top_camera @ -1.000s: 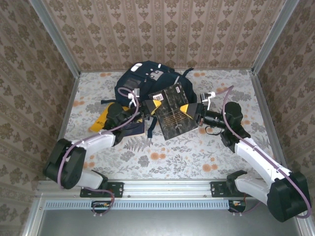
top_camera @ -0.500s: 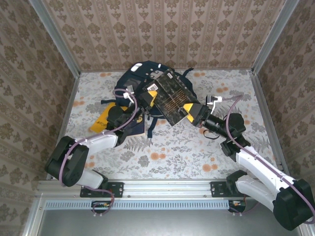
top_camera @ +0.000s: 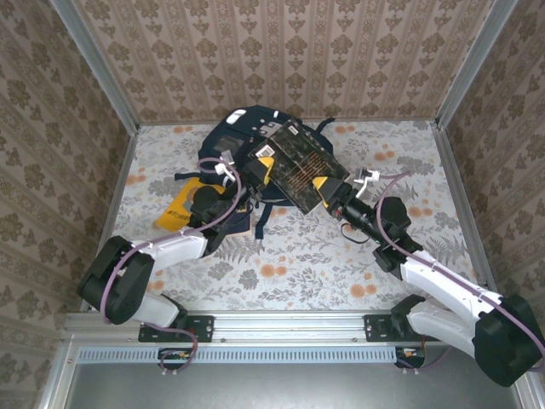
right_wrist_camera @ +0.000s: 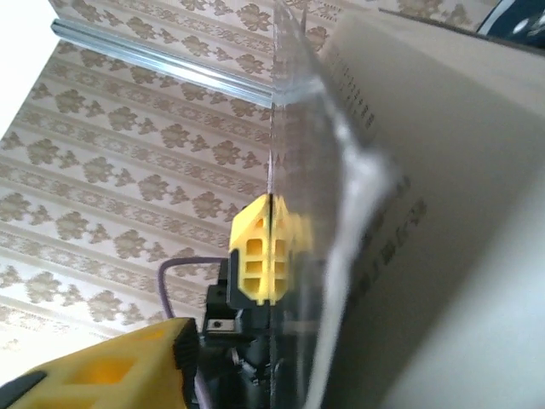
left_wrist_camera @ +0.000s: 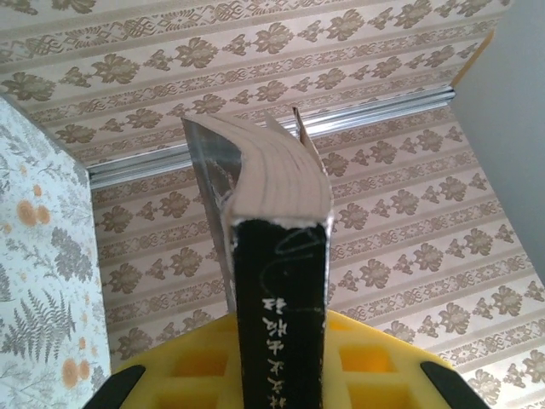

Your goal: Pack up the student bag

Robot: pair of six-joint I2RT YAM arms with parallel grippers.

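One large navy-blue fabric student bag (top_camera: 223, 141) is seen at the middle of the floral worktop's (top_camera: 341, 256) far edge, partly under one black hardcover book (top_camera: 294, 162). The book's spine is clamped by the left end effector (top_camera: 261, 170). The right end effector (top_camera: 328, 189) is placed at the opposite corner, grip undeterminable. One flat yellow folder (top_camera: 179, 209) lies towards the left edge.

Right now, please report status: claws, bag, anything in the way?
Left claw shut on book. Right claw at book corner, grip unclear. Student bag beneath book.
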